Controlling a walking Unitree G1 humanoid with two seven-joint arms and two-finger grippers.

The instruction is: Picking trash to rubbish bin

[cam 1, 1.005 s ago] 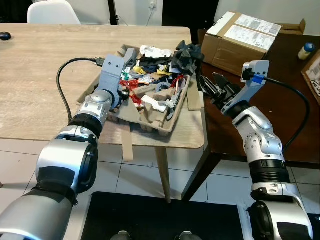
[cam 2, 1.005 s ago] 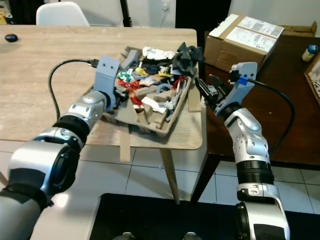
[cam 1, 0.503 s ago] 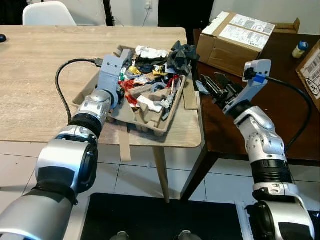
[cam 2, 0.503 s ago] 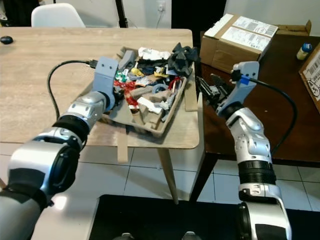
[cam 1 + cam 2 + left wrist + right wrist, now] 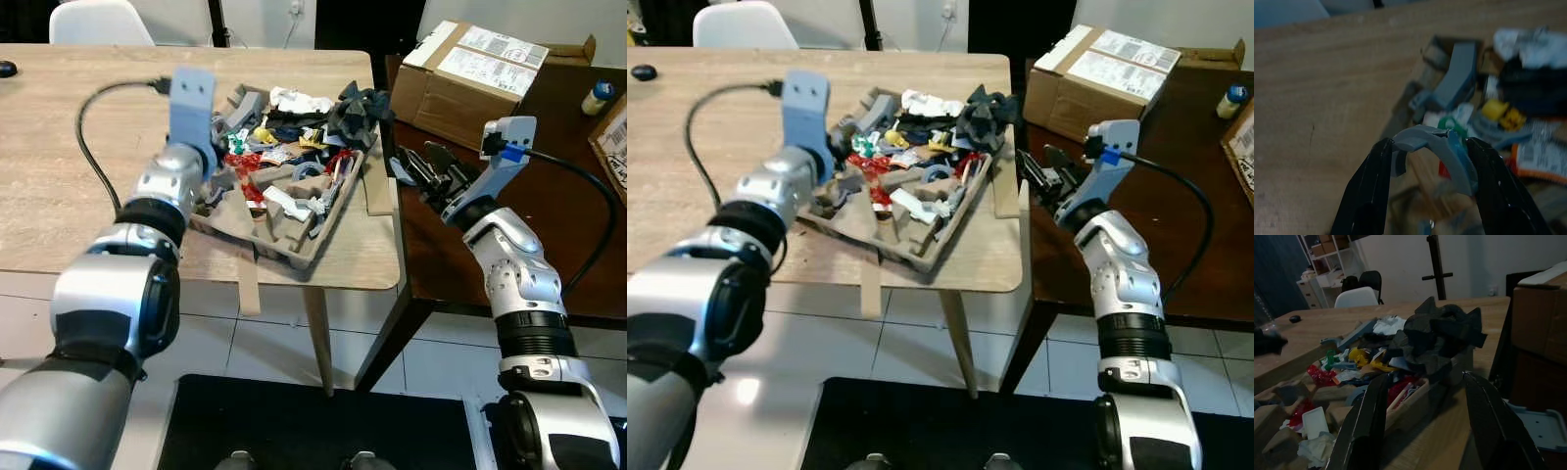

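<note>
Your left claw [image 5: 1427, 161] pinches a curved grey scrap [image 5: 1436, 146] over the trash tray.

The cardboard tray [image 5: 294, 240], heaped with trash [image 5: 289, 147], sits at the desk's [image 5: 69, 147] right edge, near its front right corner; your left claw holds the scrap above the tray's left side; your right claw [image 5: 423, 174] hangs spread just off the desk's right edge, over the dark side table [image 5: 549, 225], beside a cardboard box [image 5: 480, 69]; a grey lid [image 5: 1537, 423] lies under it.

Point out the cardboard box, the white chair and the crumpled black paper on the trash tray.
cardboard box [image 5: 468, 73]: left eye view, its top face.
white chair [image 5: 734, 23]: right eye view, its backrest.
crumpled black paper [image 5: 1442, 335]: right wrist view, middle of the wad.
</note>
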